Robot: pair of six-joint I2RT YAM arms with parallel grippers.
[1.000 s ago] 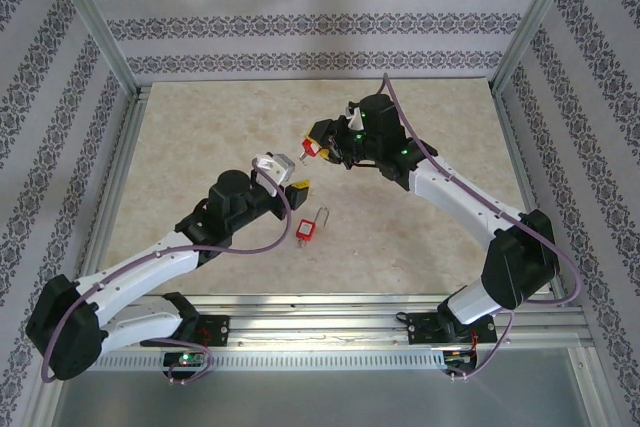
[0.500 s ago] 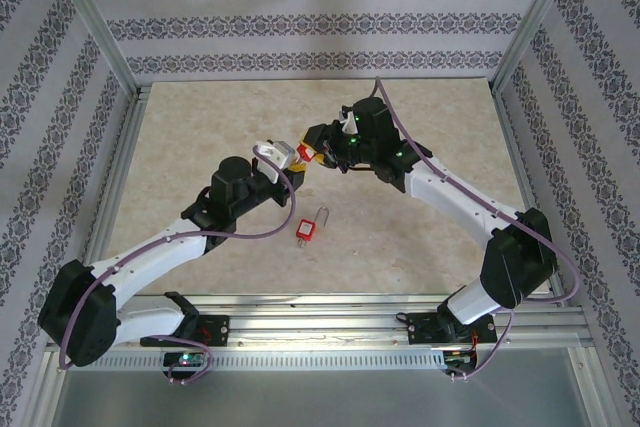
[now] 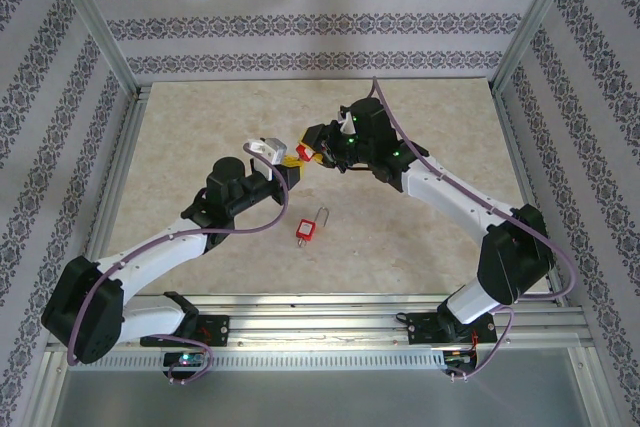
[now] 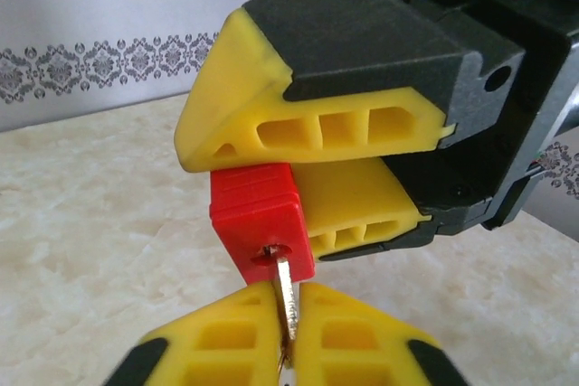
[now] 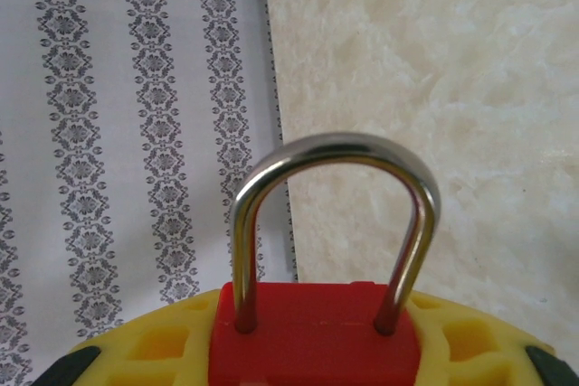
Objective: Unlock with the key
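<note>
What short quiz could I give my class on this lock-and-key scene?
1. True or false: the left pincer pinches the key at the red padlock keyhole.
2. Which holds that padlock? A) right pincer B) left pincer C) neither
3. Fill in: its shackle looks ____ (open/closed).
Key: 1 true; 2 A; 3 closed.

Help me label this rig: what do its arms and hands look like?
The left arm and right arm are white with black joints, a purple cable along each; green lights dot the right one. The left hand and right hand have ribbed yellow fingers on black mounts.
</note>
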